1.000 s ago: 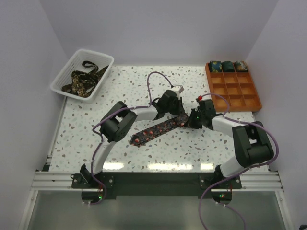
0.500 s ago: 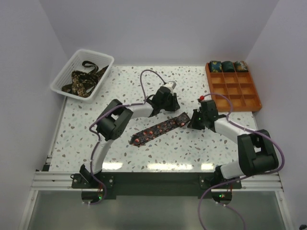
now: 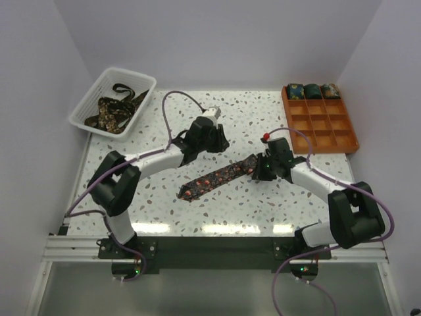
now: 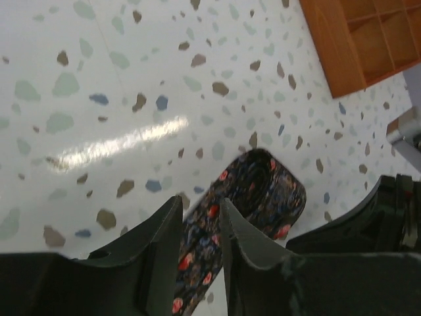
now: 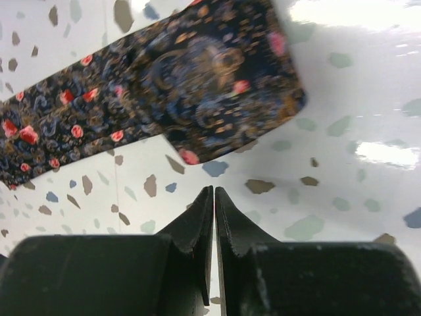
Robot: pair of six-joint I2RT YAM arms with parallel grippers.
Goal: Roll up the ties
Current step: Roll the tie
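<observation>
One dark floral tie lies flat and diagonal on the speckled table, its upper right end folded over. My left gripper hovers up and to the left of that end. Its jaws stand slightly open with nothing in them, and the tie shows through the gap on the table beyond. My right gripper sits at the tie's right end. It is shut, empty, and just short of the fabric edge. Three rolled ties sit in the orange tray's back row.
A white mesh basket at the back left holds several loose ties. The orange gridded tray stands at the back right, close to my right arm. White walls enclose the table on three sides.
My left arm has drawn back up and to the left, off the tie's folded end, with its jaws closing. The right gripper has lifted slightly and stays at that end.
</observation>
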